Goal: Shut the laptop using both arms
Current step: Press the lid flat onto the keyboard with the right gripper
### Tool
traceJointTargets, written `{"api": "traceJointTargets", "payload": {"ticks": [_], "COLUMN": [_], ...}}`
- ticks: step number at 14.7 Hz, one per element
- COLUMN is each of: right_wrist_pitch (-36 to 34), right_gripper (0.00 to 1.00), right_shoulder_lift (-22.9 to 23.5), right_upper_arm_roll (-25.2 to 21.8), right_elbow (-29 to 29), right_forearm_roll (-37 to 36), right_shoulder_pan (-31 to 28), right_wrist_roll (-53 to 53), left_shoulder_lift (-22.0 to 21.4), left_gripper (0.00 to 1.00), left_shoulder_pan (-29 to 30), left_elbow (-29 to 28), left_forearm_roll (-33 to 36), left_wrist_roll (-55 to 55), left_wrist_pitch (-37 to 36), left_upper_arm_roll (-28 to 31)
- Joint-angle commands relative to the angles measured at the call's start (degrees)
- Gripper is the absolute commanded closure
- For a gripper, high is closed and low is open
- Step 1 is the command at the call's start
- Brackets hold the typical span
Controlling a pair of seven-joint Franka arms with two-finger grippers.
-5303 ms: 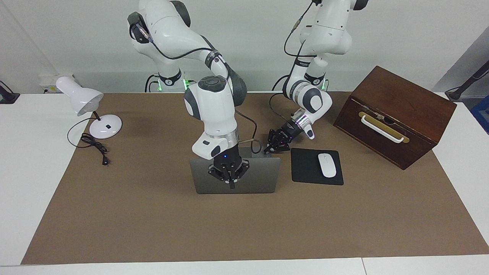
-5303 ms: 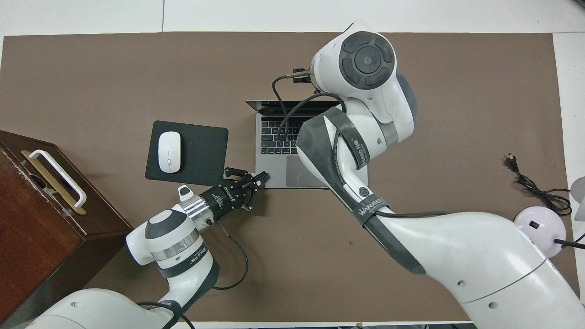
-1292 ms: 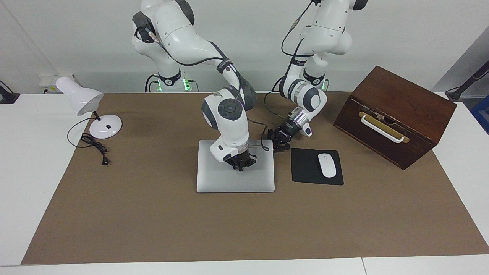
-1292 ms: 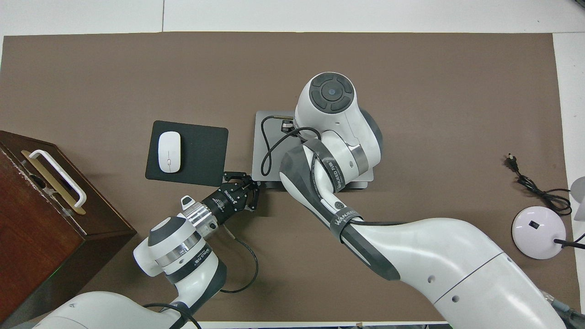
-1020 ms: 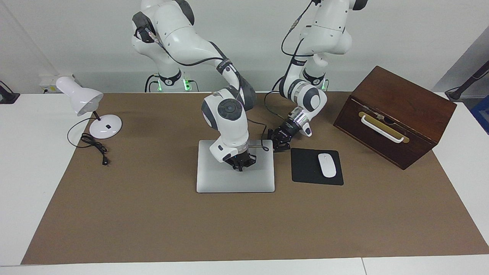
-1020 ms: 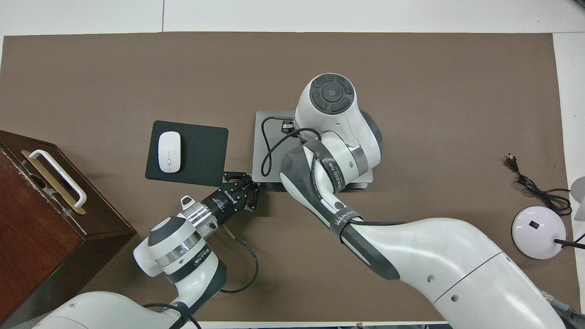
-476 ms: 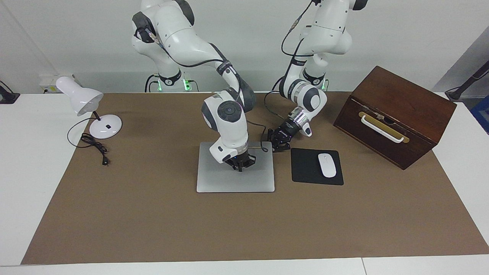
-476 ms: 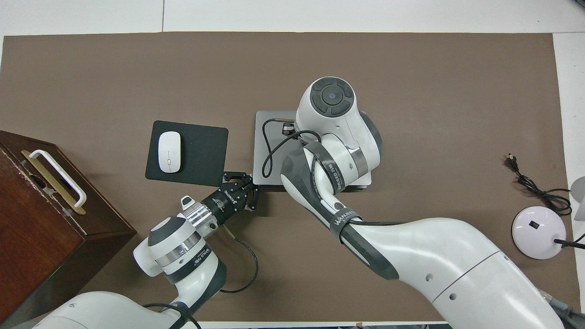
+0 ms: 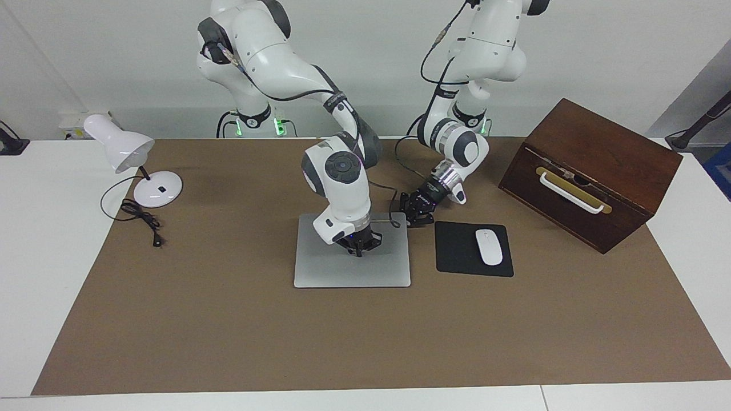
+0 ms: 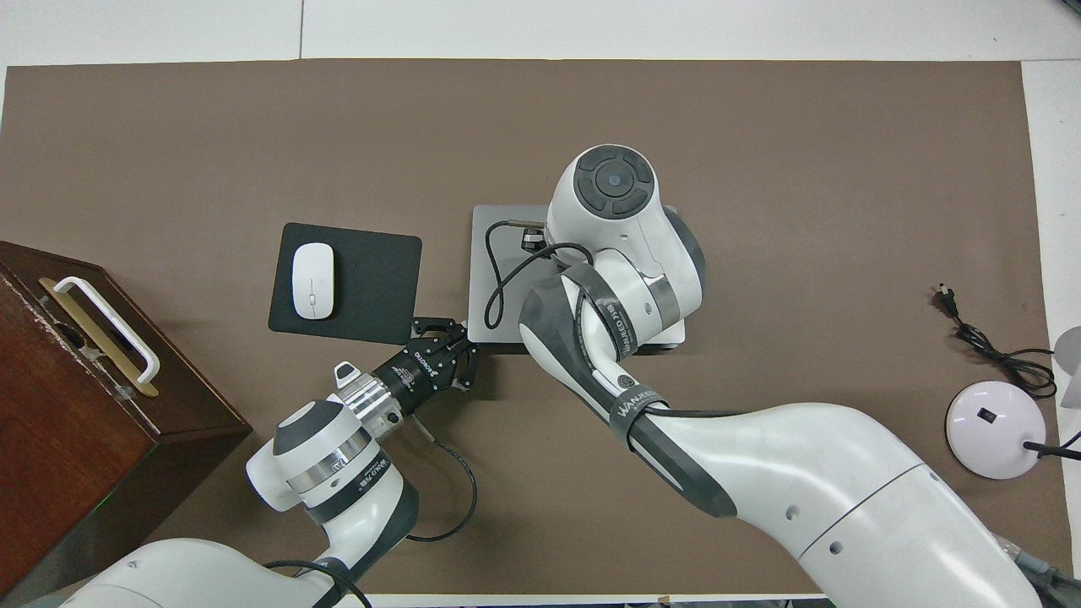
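The silver-grey laptop [image 9: 320, 268] lies flat on the brown mat with its lid down; in the overhead view the laptop [image 10: 480, 253] is mostly covered by my right arm. My right gripper [image 9: 358, 252] is shut, its tips resting on the lid near the middle. From overhead, its own wrist hides it. My left gripper [image 9: 412, 220] is shut and sits low at the laptop's corner nearest the robots, toward the left arm's end. The overhead view shows the left gripper [image 10: 467, 343] at that same corner.
A black mouse pad [image 9: 457, 251] with a white mouse [image 9: 489, 246] lies beside the laptop, toward the left arm's end. A dark wooden box [image 9: 588, 171] with a white handle stands past it. A white desk lamp [image 9: 123, 151] and its cord [image 9: 140, 220] are at the right arm's end.
The lid, upright five seconds ago, now lies flat under my right gripper. In the last second it settled slightly lower. The left gripper has stayed at the corner.
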Motion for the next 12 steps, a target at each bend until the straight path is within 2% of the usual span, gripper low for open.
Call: {"api": "traceJointTargets", "payload": {"ticks": [1, 7, 12], "right_wrist_pitch": [0.0, -3.1, -3.7], "right_gripper": [1.00, 1.00, 1.00], "right_shoulder_lift": [-2.0, -8.3, -11.4], "right_upper_arm_roll": [0.3, 0.1, -0.1], "right_elbow": [0.0, 0.2, 0.5], "right_forearm_roll": [0.7, 0.1, 0.0], "right_shoulder_pan": [-0.6, -0.7, -1.9], "right_wrist_roll": [0.9, 0.1, -3.5], "left_shoulder_lift": [7.7, 7.6, 5.2], "left_gripper": [1.00, 1.00, 1.00], "left_shoulder_pan": [1.7, 1.8, 2.4], "left_elbow": [-1.3, -1.3, -1.3], "left_forearm_roll": [-3.0, -3.0, -2.9], "left_wrist_roll": [3.2, 3.2, 2.8], "left_wrist_pitch": [4.5, 4.6, 8.2], "left_upper_arm_roll": [0.9, 0.9, 0.9]}}
